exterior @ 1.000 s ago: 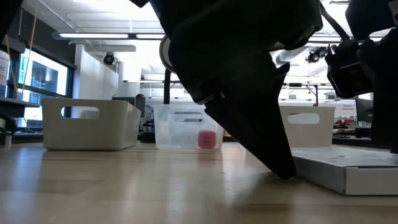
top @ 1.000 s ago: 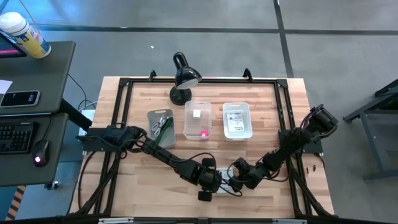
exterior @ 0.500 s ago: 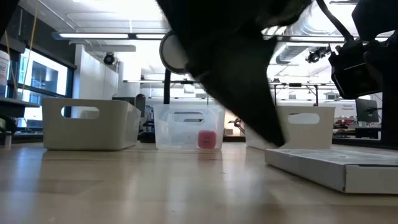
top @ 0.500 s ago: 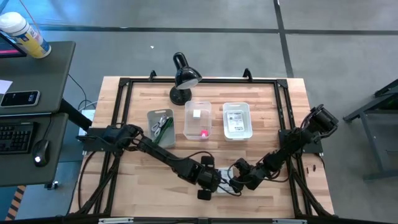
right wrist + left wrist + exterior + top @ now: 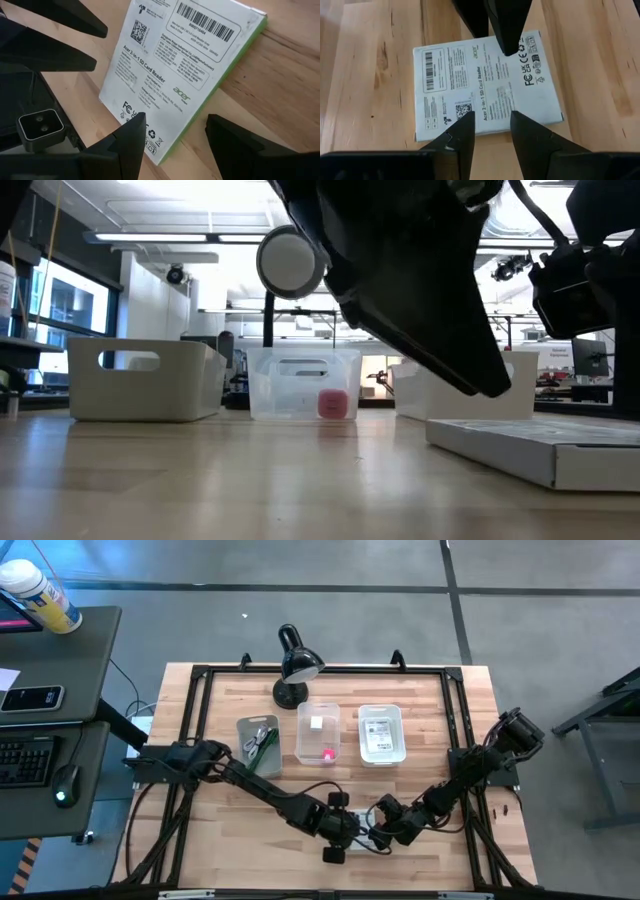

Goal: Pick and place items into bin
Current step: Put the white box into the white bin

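While both sets of jaws stand apart and hold nothing, they face each other over one white packet lying flat on the tabletop at the lower middle of the high frame. The left gripper hovers with its tips over the packet's near edge; the right gripper sits opposite, its tips straddling a green-edged side of the packet. Neither pinches it: a thin flat box offers little to grab from above, so two arms probably crowd it to pry or steady an edge. Farther up the frame stand three bins: a grey bin with cords and a green stick, a clear bin with a pink cube and white block, and a white bin with another packet. A lamp stands behind them.
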`<state>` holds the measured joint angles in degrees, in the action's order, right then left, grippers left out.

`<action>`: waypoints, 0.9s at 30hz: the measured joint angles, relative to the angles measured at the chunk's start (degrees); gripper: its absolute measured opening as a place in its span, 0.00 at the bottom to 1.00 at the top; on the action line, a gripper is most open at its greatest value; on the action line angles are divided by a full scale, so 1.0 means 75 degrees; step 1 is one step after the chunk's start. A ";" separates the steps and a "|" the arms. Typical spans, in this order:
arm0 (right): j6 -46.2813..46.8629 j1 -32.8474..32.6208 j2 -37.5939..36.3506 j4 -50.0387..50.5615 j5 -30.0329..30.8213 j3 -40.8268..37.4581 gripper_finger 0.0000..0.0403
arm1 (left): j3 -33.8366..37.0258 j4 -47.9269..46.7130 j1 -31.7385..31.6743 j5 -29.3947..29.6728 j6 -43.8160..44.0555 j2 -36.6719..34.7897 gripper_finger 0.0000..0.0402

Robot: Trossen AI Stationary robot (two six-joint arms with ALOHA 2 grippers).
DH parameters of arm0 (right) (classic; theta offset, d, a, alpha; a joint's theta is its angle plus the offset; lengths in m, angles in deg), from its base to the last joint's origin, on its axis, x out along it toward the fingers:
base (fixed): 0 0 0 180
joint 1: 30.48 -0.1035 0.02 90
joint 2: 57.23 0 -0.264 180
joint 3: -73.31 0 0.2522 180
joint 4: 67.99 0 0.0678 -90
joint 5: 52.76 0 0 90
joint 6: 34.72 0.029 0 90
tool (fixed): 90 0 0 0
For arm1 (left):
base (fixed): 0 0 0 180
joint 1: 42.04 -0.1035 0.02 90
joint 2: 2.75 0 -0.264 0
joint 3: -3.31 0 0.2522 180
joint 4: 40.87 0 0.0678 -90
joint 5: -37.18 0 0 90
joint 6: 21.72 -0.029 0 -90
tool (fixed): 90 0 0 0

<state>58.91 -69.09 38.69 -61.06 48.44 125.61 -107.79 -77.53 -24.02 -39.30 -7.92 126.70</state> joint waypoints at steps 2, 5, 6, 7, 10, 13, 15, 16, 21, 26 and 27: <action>0.0022 0.0000 0.0000 0.0003 0.0003 0.0000 0.49 | -0.0017 0.0057 0.0000 0.0000 0.0000 0.0085 0.28; 0.0025 0.0012 0.0000 -0.0002 0.0012 0.0000 0.49 | -0.0005 -0.0020 0.0000 -0.0055 -0.0003 0.0120 0.28; 0.0025 0.0024 0.0000 -0.0011 0.0022 0.0000 0.49 | -0.0011 0.0015 0.0000 -0.0068 -0.0003 0.0139 0.28; 0.0025 0.0041 0.0000 -0.0019 0.0023 0.0000 0.49 | -0.0030 0.0075 0.0000 -0.0103 -0.0003 0.0185 0.28; 0.0025 0.0096 0.0000 -0.0053 0.0038 -0.0003 0.49 | -0.0015 -0.0031 0.0009 -0.0223 -0.0009 0.0225 0.28; 0.0002 0.0113 0.0000 -0.0092 0.0100 -0.0006 0.49 | -0.0017 -0.0104 0.0050 -0.0272 -0.0011 0.0228 0.28; -0.0006 0.0114 0.0000 -0.0112 0.0119 -0.0006 0.49 | -0.0019 -0.0139 0.0055 -0.0199 -0.0088 0.0228 0.28; -0.0010 0.0114 0.0000 -0.0129 0.0119 -0.0006 0.49 | -0.0020 -0.0155 0.0067 -0.0197 -0.0125 0.0228 0.28; -0.0010 0.0114 0.0000 -0.0257 0.0112 -0.0009 0.49 | -0.0020 -0.0315 0.0099 -0.0217 -0.0186 0.0225 0.28; -0.0010 0.0114 0.0000 -0.0338 0.0111 -0.0009 0.49 | -0.0020 -0.0368 0.0119 -0.0147 -0.0207 0.0235 0.28; -0.0010 0.0114 0.0000 -0.0343 0.0103 -0.0009 0.49 | -0.0026 -0.0352 0.0119 -0.0149 -0.0206 0.0272 0.28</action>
<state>58.84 -68.24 38.69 -63.63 49.22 125.55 -107.99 -80.16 -23.13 -40.41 -9.46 128.74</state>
